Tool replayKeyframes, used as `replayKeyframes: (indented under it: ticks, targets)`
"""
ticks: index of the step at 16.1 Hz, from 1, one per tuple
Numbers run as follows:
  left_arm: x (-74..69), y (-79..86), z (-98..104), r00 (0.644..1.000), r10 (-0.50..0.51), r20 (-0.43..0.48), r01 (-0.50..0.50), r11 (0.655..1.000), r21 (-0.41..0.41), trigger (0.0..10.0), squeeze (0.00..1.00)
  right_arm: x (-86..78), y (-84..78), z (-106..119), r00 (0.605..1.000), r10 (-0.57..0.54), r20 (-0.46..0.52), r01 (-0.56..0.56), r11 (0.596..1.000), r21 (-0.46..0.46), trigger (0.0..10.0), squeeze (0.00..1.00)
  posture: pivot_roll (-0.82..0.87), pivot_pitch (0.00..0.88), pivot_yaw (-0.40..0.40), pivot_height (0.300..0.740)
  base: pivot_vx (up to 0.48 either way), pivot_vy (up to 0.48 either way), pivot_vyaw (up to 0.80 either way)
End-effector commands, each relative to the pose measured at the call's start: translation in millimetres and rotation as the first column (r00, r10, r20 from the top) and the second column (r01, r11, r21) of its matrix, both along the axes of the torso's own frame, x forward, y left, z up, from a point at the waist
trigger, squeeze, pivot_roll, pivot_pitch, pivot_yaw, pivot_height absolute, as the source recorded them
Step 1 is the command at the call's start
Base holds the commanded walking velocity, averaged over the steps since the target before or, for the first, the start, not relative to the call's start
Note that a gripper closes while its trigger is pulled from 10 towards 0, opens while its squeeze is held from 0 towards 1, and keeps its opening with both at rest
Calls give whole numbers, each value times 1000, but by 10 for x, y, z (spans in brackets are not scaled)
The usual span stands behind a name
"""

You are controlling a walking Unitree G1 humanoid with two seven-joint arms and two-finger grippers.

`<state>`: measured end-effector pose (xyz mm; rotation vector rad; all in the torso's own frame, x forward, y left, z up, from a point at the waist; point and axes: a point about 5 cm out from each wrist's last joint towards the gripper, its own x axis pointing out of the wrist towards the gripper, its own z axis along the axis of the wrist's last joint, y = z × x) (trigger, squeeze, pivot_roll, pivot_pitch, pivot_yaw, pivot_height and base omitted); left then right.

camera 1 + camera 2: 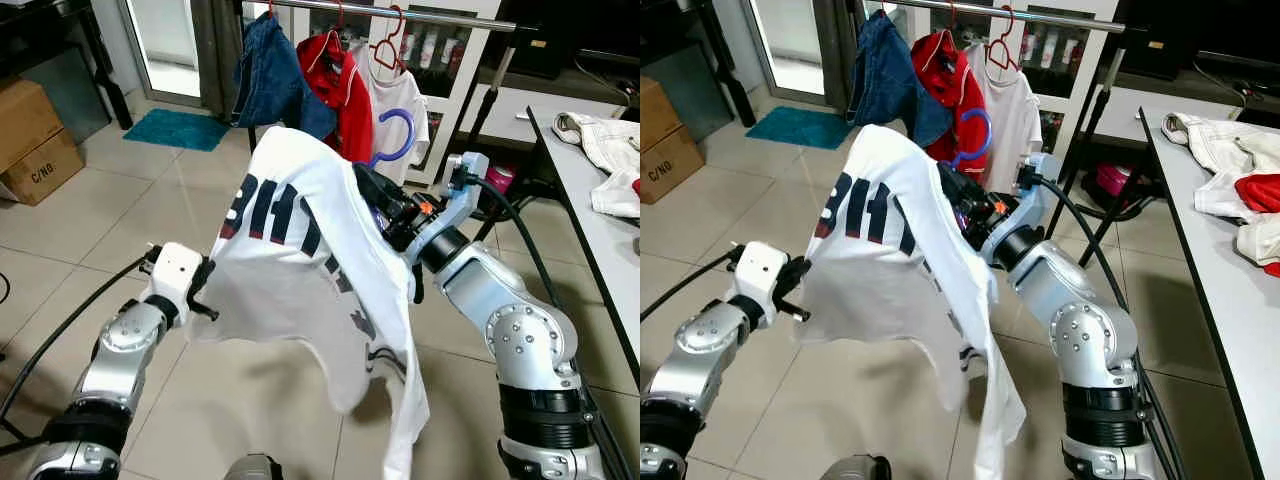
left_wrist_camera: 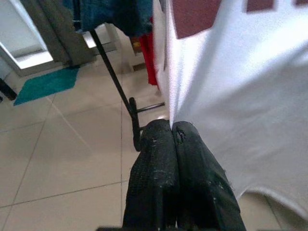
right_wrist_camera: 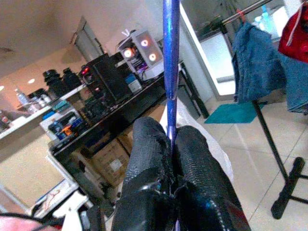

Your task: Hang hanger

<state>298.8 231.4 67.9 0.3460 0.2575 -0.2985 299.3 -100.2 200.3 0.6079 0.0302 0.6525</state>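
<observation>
The right gripper [image 3: 172,144] has its fingers clamped on the blue hanger [image 1: 397,133], which carries one white T-shirt [image 1: 300,250] well in front of the clothes rail [image 1: 400,14]. The left gripper [image 2: 172,132] has its fingers pinched together on the shirt's hem.

beige tiled floor [image 1: 90,210]; teal mat [image 1: 178,128] by doorway; cardboard box [image 1: 35,140] at left; grey counter [image 1: 590,200] at right.
</observation>
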Motion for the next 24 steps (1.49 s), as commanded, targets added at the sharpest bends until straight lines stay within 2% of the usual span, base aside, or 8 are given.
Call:
replayKeyframes:
  ticks: [1,9,17,19,21,22,23,24]
  targets:
    - [-66,4,-87,999,-25,-41,26,999,32,0,0,52,-86,90,997,-66,40,65,998,23,10000,0,-13,0,11,740,0,0,0]
    - [-202,297,-170,993,88,-80,-80,992,98,0,0,83,-58,48,996,-82,42,82,997,-2,10000,0,2,0,7,740,0,0,0]
    - [-410,157,-441,983,60,-172,-45,995,89,0,0,169,-86,112,990,-123,72,125,992,-12,10000,0,1,0,1,740,0,0,0]
    - [-414,131,-459,983,53,-177,-38,995,88,0,0,184,-91,131,987,-137,78,138,990,-4,10000,0,0,0,10,740,0,0,0]
    - [-322,167,-362,990,67,-127,-56,995,87,0,0,166,-68,131,988,-124,87,125,992,-7,10000,0,-5,0,21,740,0,0,0]
    - [-259,231,-274,991,107,-78,-99,991,90,10000,0,155,-60,118,989,-121,88,122,992,-15,10000,0,-4,0,24,740,0,0,0]
    - [-217,315,-183,989,143,-40,-139,986,89,10000,153,150,-58,107,988,-121,92,125,992,-30,10000,0,-5,0,29,740,0,0,0]
    - [-210,363,-135,989,148,-25,-145,986,84,10000,1000,149,-56,99,988,-120,96,125,991,-46,10000,0,-6,0,32,740,0,0,0]
